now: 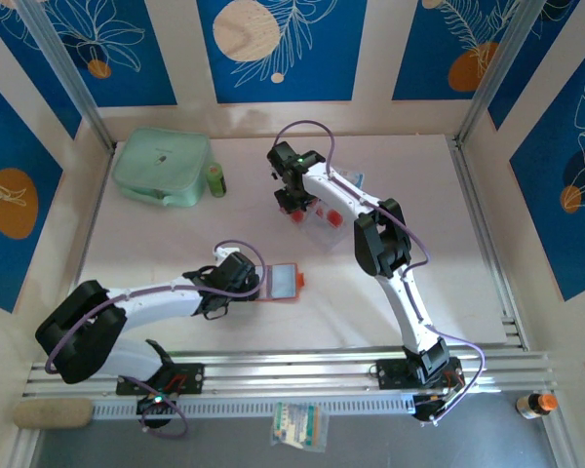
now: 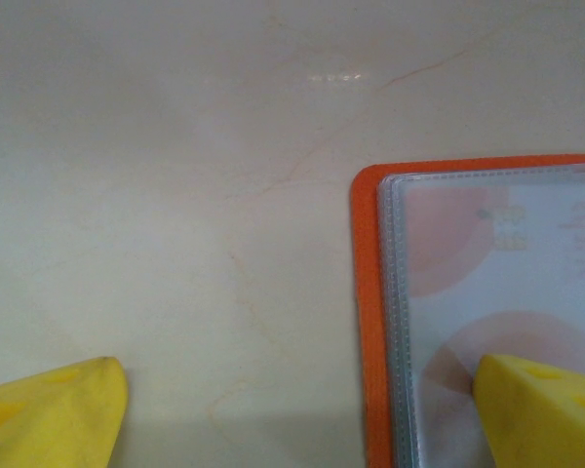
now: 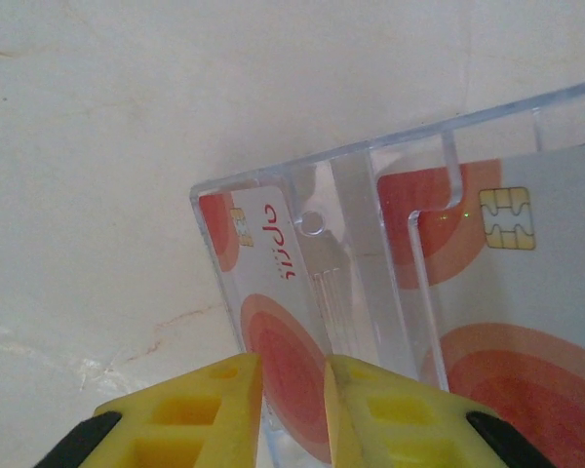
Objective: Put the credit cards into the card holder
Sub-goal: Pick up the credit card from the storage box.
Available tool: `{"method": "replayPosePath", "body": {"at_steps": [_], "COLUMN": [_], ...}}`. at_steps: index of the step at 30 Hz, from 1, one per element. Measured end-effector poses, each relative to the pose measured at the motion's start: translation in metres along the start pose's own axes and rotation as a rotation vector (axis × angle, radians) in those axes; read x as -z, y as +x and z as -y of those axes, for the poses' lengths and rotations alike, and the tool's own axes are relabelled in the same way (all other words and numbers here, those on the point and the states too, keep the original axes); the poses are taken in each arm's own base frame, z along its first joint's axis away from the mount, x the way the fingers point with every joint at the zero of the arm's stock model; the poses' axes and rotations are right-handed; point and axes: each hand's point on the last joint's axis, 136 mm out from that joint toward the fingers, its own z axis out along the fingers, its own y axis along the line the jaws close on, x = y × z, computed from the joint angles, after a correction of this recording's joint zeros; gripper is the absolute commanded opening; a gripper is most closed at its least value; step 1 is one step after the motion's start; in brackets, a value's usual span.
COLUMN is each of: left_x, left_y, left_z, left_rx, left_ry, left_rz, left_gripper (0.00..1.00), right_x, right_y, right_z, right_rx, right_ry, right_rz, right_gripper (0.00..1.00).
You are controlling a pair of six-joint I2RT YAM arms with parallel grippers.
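The card holder [image 1: 284, 282] is a small bright orange wallet. It lies open and flat on the pale table [image 1: 175, 234], near the front and a little left of the centre. Inside it is a clear stitched sleeve [image 2: 487, 195]. Through the sleeve 1 card [image 2: 497, 292] shows, pale with soft red round marks and a small chip.

The left gripper [image 2: 297, 375] has its fingers spread wide and holds nothing. 1 yellow finger [image 2: 541, 414] is over the lower part of the sleeve, and the other is over bare table, well apart from the orange border. So the bordered edge of the holder lies between the 2 fingers.

Farther back, right of the centre, 2 credit cards [image 3: 526, 292] stand in a clear plastic stand [image 3: 351, 195]. They are pale grey-white with big red rings and a gold chip, and 1 of them carries red lettering.

The right gripper [image 3: 292, 363] is down at this stand. Its 2 yellow fingers leave a narrow gap. The lower part of the lettered card and a clear wall of the stand run into that gap. Whether the fingers press on the card, I cannot tell.
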Motion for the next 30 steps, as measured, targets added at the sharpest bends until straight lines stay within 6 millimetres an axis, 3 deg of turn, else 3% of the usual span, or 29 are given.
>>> {"method": "replayPosePath", "body": {"at_steps": [14, 25, 30], "left_x": [0.000, 0.000, 0.000], "left_y": [0.000, 0.000, 0.000], "left_z": [0.000, 0.000, 0.000], "left_rx": [0.000, 0.000, 0.000], "left_ry": [0.000, 0.000, 0.000], "left_rz": [-0.001, -0.001, 0.000], "left_gripper": [0.91, 0.91, 0.92], "right_x": [-0.002, 0.024, 0.026], "right_y": [-0.001, -0.011, -0.012], "right_z": [0.003, 0.001, 0.002], "right_rx": [0.001, 0.001, 0.011], "right_ry": [0.024, 0.015, 0.020], "right_rz": [0.016, 0.080, 0.084], "right_gripper": [0.26, 0.26, 0.26]}}
